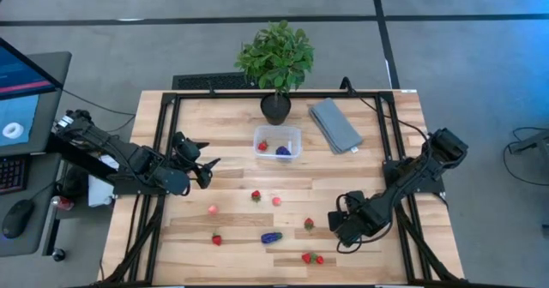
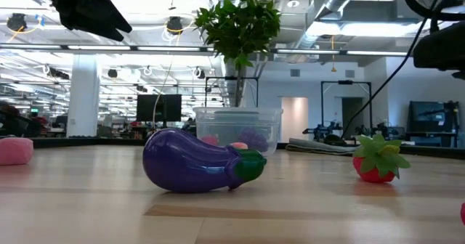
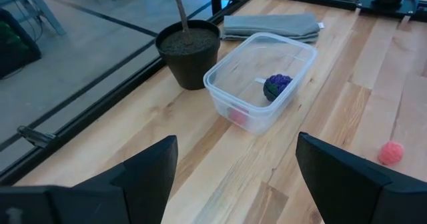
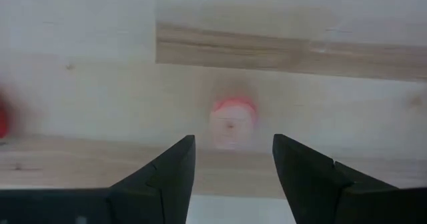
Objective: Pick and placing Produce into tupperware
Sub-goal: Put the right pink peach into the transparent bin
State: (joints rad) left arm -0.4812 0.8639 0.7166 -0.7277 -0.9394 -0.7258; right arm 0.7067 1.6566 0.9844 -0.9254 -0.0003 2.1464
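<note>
The clear tupperware [image 1: 277,142] stands on the wood table in front of the plant pot, with a strawberry and a dark purple piece [image 3: 277,85] inside. More produce lies loose toward the near edge: strawberries [image 1: 256,196], pink round pieces [image 1: 213,209] and a purple eggplant [image 2: 196,160]. My right gripper [image 4: 233,144] points straight down, open, over a blurred pinkish-red round piece [image 4: 233,121] that shows just past its fingertips, apart from them. In the high view it hangs at the near right [image 1: 337,224]. My left gripper [image 3: 237,151] [image 1: 208,170] waits open and raised, left of the tupperware.
A leafy plant in a black pot [image 1: 275,108] stands behind the tupperware, and a folded grey cloth [image 1: 334,123] lies to its right. A black frame [image 1: 163,134] runs along the table's sides. Two strawberries [image 1: 312,258] lie near the front edge.
</note>
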